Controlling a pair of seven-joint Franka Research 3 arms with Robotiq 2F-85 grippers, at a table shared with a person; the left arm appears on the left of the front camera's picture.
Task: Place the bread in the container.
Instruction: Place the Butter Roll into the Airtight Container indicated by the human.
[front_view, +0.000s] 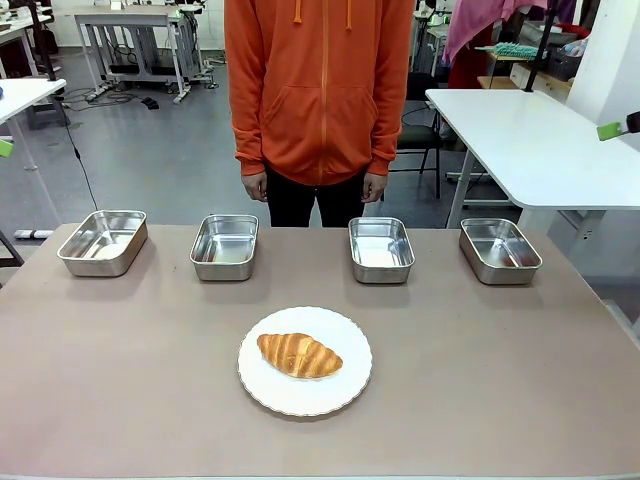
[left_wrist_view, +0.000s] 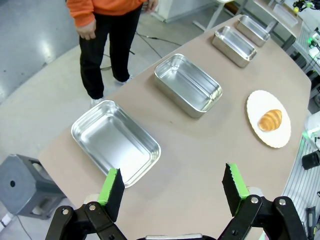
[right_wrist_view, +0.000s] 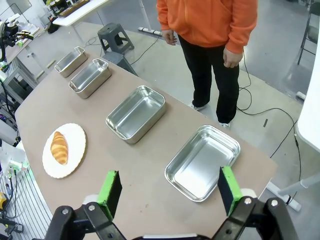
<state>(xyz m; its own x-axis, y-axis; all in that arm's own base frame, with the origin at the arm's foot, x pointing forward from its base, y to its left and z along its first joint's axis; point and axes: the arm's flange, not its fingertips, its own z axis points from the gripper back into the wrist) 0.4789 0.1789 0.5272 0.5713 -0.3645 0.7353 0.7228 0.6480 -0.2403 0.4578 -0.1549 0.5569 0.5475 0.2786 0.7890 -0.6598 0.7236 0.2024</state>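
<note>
One ridged golden crescent bread (front_view: 299, 355) lay on one round scalloped white plate (front_view: 300, 404), lower centre. Four shiny rectangular steel containers (front_view: 224, 247) lined the worktop (front_view: 500, 380) mid-frame. The left pincer (left_wrist_view: 172, 181) and right pincer (right_wrist_view: 170, 184) were both apart.

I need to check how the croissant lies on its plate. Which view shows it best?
The front view: the croissant lies close and large, its ridges clear, on the white plate. Both wrist views show it small and distant.
</note>
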